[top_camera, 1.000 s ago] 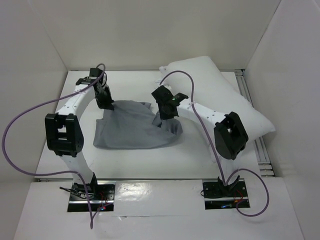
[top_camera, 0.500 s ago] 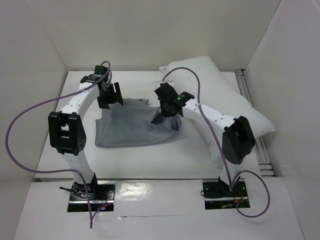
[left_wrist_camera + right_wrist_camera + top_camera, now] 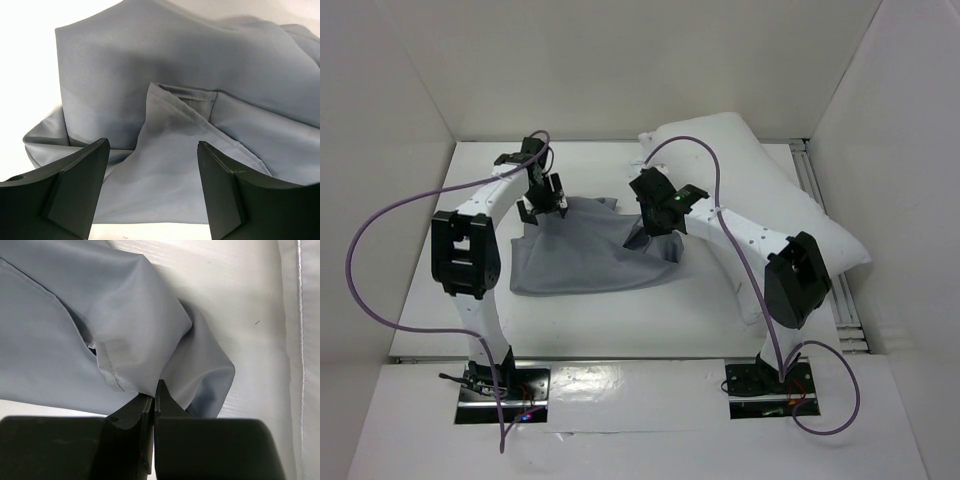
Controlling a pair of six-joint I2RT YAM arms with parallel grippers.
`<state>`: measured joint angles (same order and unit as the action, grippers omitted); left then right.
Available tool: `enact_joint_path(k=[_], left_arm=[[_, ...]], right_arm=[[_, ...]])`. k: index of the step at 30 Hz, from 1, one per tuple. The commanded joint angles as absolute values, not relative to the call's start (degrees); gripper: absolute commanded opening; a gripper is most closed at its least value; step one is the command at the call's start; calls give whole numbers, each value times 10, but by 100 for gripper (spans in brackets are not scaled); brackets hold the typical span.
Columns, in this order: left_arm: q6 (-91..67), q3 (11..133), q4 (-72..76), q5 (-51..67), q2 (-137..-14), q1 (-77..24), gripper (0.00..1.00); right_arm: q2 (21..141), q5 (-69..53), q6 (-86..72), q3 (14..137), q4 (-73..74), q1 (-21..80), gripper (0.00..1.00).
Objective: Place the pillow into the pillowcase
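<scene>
While right gripper (image 3: 155, 395) pinches thin wrinkly grey pillowcase (image 3: 580, 265), left gripper (image 3: 152, 150) gapes wide.

The pillowcase (image 3: 210, 70) is thin grey cloth, smooth with a faint sheen and full of soft wrinkles — a stitched hem shows along one folded edge. The pillow (image 3: 750, 165) is white fabric, matt and soft-looking. The left gripper (image 3: 151, 150) and the right gripper (image 3: 154, 392) look like black plastic, matt and slightly grainy. The table (image 3: 600, 325) is white, smooth and dull — the strip (image 3: 640, 388) by the arm bases is glossy.
</scene>
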<state>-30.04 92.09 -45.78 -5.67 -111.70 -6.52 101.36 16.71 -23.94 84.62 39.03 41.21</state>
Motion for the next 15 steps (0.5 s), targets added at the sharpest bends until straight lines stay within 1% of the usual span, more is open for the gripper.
enact_joint_path(k=[1, 3, 7, 8, 9, 14, 15], left_arm=[[-301, 951, -464, -51, -1141, -59, 82], [-294, 951, -464, -21, -1146, -59, 76], [-288, 951, -464, 12, -1146, -59, 30], [-283, 951, -464, 20, -1140, -59, 8], [-283, 951, -464, 25, -1140, -53, 0], [-272, 1013, -491, 38, -1096, -41, 0], [-272, 1026, -499, 44, -1084, -34, 0]], right_arm=[[990, 170, -239, 841, 398, 409, 0], [995, 170, -239, 846, 398, 409, 0], [995, 170, -239, 858, 398, 409, 0], [995, 170, -239, 858, 398, 409, 0], [995, 170, -239, 863, 398, 409, 0], [1000, 175, -232, 895, 418, 409, 0], [1000, 175, -225, 918, 418, 401, 0]])
